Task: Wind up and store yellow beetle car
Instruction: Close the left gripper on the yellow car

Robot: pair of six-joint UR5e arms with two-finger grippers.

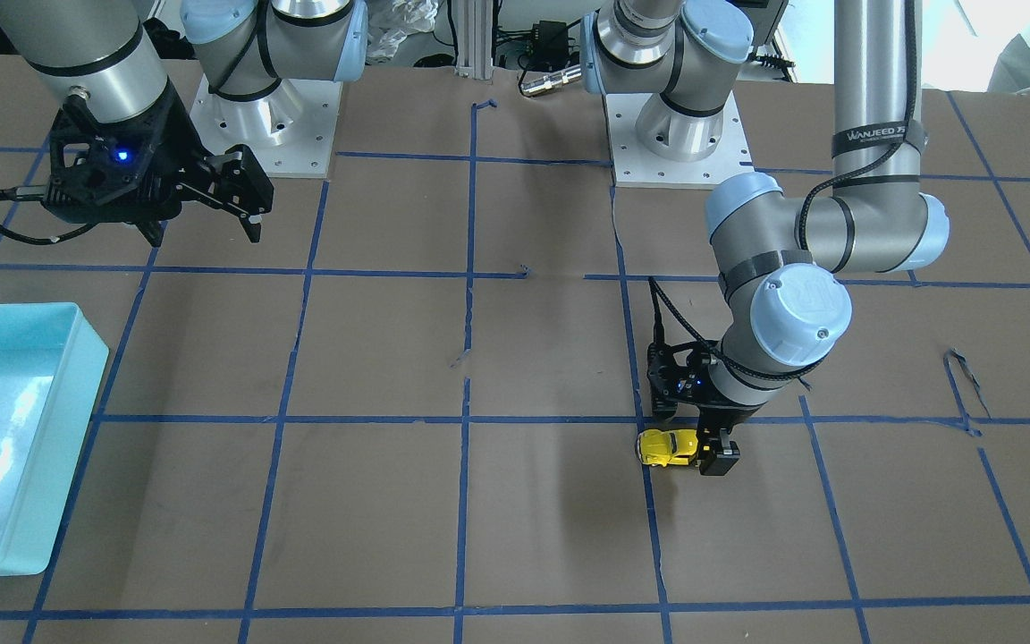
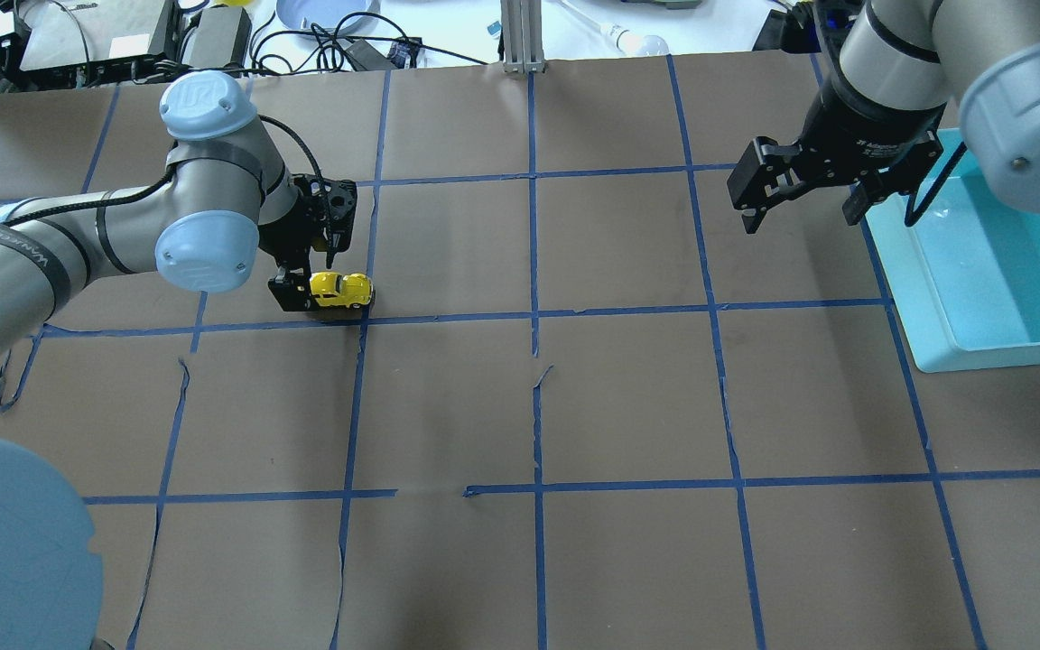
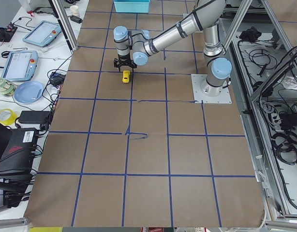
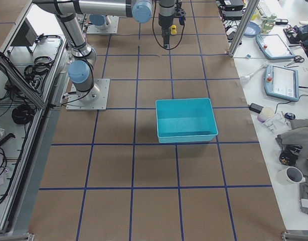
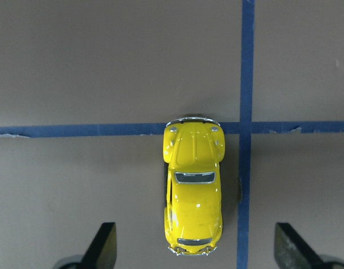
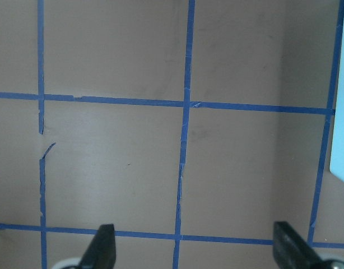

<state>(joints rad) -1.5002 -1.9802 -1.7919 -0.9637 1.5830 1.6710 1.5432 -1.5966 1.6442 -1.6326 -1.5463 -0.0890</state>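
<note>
The yellow beetle car (image 5: 193, 190) stands on its wheels on the brown table, beside a crossing of blue tape lines. It also shows in the overhead view (image 2: 342, 288) and the front view (image 1: 667, 445). My left gripper (image 5: 197, 249) points down, low over the table, and is open. Its fingers (image 5: 103, 246) stand wide apart on either side of the car's near end and do not touch it. It also shows in the overhead view (image 2: 299, 282) and the front view (image 1: 707, 443). My right gripper (image 2: 800, 203) hangs open and empty above the table next to the bin.
A teal bin (image 2: 926, 343) sits on the table on my right side and looks empty; it also shows in the front view (image 1: 90, 358) and the right view (image 4: 186, 138). Blue tape lines (image 2: 533, 316) grid the brown table.
</note>
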